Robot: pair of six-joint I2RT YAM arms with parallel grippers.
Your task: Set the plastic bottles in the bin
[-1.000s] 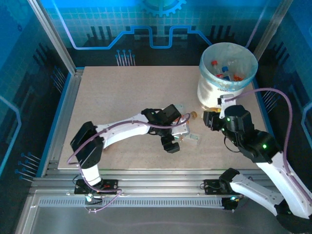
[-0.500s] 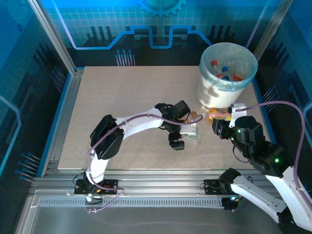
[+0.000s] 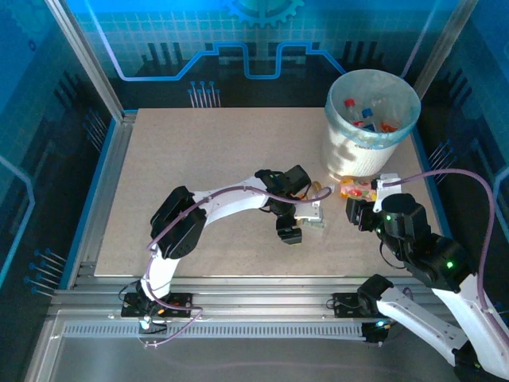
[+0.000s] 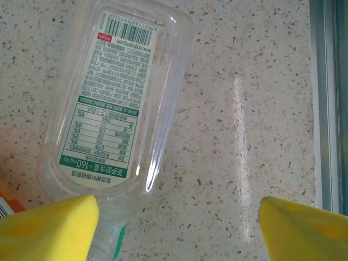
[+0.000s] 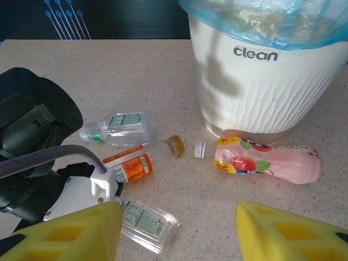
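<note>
Both left gripper [image 4: 176, 211] and right gripper [image 5: 176, 220] stand spread, so we centre the left on the clear bottle [image 4: 114, 103] before pinching.

bin [image 5: 255, 92]: its white wall read "clean" in dark letters.
clear bottle [image 4: 114, 103]: its label bore a barcode and "160"; the finer print was unreadable.

Speckled table inside a blue-lit enclosure.
The table [image 3: 199, 159] has a pale beige, speckled top, bordered at its left and near edges by silver aluminium rails [image 3: 102, 208]. Beyond its far edge stands a back wall [image 3: 159, 32] of blue gridded panel with lighter circuit-like lines and a gear motif [image 3: 266, 8] at top centre. Similar blue side panels [image 3: 32, 159] close both sides. Slanted metal posts [image 3: 83, 56] rise at the far corners. A soft streak of glare [image 4: 239, 136] lies on the tabletop.
</note>
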